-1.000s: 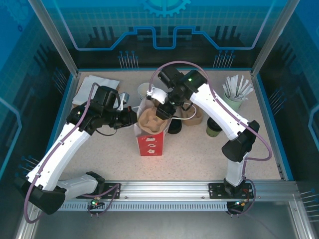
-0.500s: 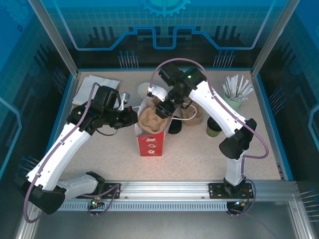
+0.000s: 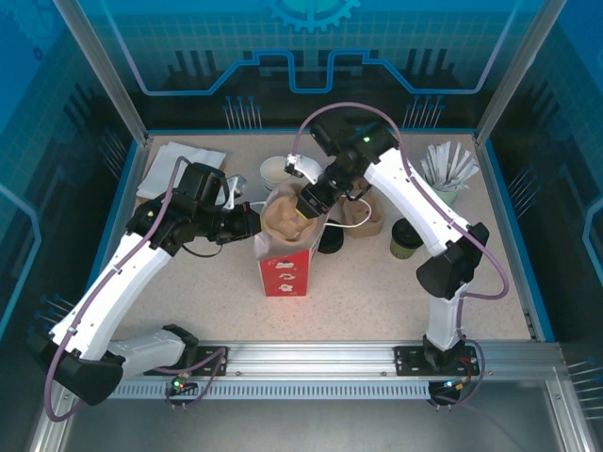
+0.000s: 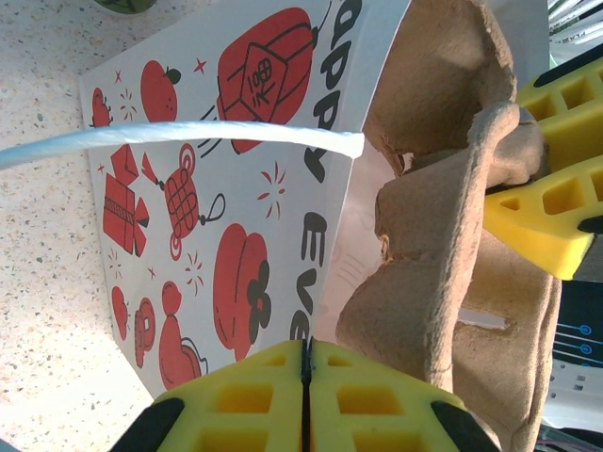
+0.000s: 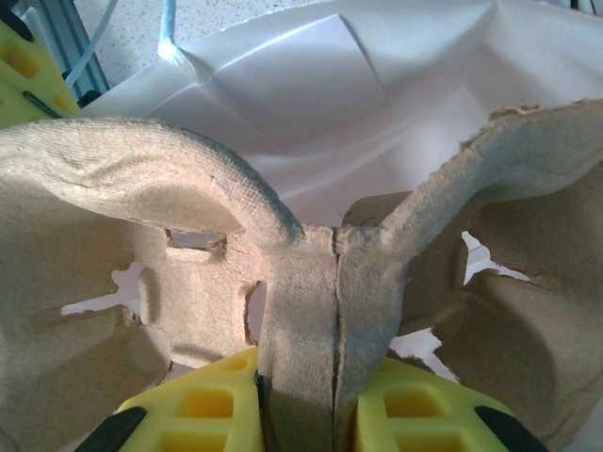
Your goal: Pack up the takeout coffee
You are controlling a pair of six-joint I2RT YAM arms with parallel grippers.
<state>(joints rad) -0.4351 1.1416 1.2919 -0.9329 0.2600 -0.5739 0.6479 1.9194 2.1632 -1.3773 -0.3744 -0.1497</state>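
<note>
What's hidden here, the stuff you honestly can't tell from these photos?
- Inside of the gift bag: right wrist view, covered by the pulp carrier.
- What the takeout coffee holds: top view, its black lid covers it.
- The dark round thing beside the bag: top view, too small to identify.

The walls of the gift bag (image 3: pixel 284 268) hide the lower part of the pulp carrier (image 3: pixel 283 221). Just right of the bag, a dark round thing (image 3: pixel 331 243) is half covered, too hidden to name. The right wrist view's bottom edge cuts off the right jaws' yellow pads (image 5: pixel 203 414).
</note>
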